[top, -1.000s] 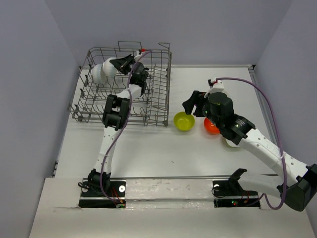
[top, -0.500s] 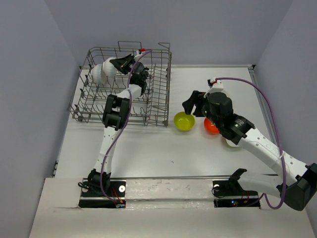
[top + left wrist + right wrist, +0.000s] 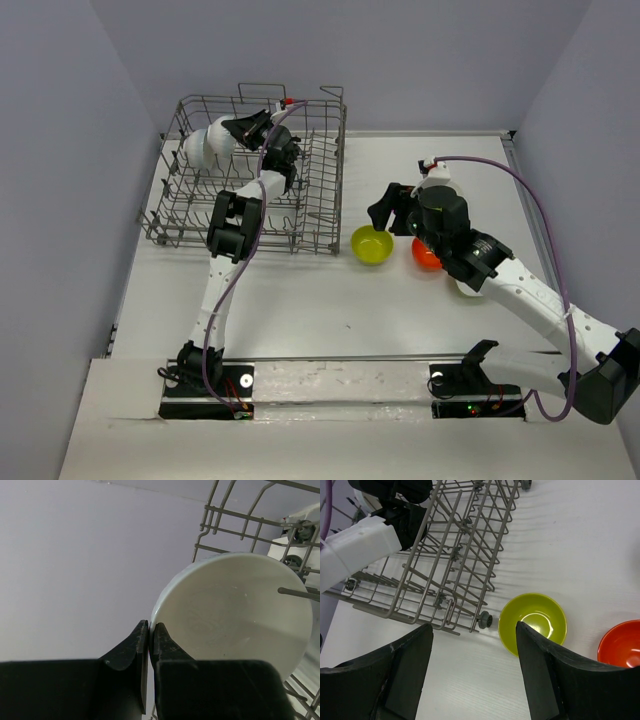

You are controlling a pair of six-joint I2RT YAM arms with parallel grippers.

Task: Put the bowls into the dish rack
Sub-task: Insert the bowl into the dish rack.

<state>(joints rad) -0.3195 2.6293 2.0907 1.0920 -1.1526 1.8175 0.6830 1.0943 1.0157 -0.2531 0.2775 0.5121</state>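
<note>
Grey wire dish rack (image 3: pixel 316 200), glossy white bowl (image 3: pixel 235 615) on edge inside

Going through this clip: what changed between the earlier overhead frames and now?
Nothing visibly changed. The left claw stays shut on the rim of the white bowl at the dish rack; the right claw stays open near the yellow-green bowl.

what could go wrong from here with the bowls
1. The left gripper pinches the white bowl only by its rim; the bowl could pivot or slip onto the dish rack tines.
2. The open right gripper hangs over the green bowl, which sits close to the rack's corner; a finger could catch the wire on descent.
</note>
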